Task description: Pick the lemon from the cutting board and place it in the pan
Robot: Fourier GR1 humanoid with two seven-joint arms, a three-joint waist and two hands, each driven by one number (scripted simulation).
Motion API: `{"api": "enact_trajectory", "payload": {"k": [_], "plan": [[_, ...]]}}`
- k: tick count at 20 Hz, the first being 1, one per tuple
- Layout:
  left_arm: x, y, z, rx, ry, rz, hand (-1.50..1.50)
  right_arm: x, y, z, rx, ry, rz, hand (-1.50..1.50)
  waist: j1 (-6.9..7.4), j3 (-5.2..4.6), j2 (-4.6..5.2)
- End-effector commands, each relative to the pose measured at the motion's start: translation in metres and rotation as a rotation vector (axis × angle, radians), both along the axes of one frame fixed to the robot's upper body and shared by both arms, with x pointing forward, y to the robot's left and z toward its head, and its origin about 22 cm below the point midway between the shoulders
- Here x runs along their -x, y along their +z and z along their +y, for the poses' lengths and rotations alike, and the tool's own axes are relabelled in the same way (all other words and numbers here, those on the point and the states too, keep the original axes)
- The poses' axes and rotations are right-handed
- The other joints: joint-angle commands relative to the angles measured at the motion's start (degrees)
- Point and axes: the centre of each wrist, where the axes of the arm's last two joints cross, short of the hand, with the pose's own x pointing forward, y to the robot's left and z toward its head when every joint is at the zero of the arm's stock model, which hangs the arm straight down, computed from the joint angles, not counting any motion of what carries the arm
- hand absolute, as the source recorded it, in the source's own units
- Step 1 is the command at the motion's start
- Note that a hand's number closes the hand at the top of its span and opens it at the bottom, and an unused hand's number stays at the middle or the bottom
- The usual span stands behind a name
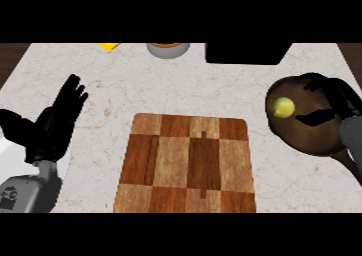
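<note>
The bench [103, 115] has a pale, marbled top. A checkered wooden cutting board [185, 165] lies flat at its middle, running toward six o'clock with its long sides straight. At about two o'clock from the board sits a dark brown pan [308, 137], apart from the board, its handle trailing toward five o'clock. Along the far edge, from eleven to one o'clock, three things stand in a row: a small yellow piece [109, 47], a round grey pot [168, 49] with a brownish inside, and a large black block [247, 53].

Lemon [283, 107] in pan [302, 135], right of cutting board [185, 165].
</note>
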Motion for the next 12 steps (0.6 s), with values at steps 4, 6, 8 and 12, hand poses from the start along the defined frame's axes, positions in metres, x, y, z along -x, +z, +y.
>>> {"api": "enact_trajectory", "payload": {"k": [4, 6, 8, 12], "plan": [[0.008, -0.012, -0.013, 0.004, 0.020, 0.003, 0.00, -0.001, 0.006, -0.019, -0.216, 0.046, -0.066, -1.50, -0.29, 0.03, -0.09], [0.002, 0.001, 0.001, -0.004, 0.008, -0.012, 0.00, 0.007, 0.003, -0.031, -0.323, 0.034, -0.109, -1.50, -0.76, 0.02, -0.22], [0.008, -0.001, 0.004, -0.003, 0.028, 0.002, 0.00, 0.012, 0.015, -0.053, -0.419, 0.010, -0.130, -1.50, -0.73, 0.02, -0.31], [0.008, -0.004, 0.008, 0.009, 0.015, 0.006, 0.00, 0.037, 0.028, -0.100, -0.632, -0.035, -0.131, -1.50, -0.83, 0.07, -0.13]]}}
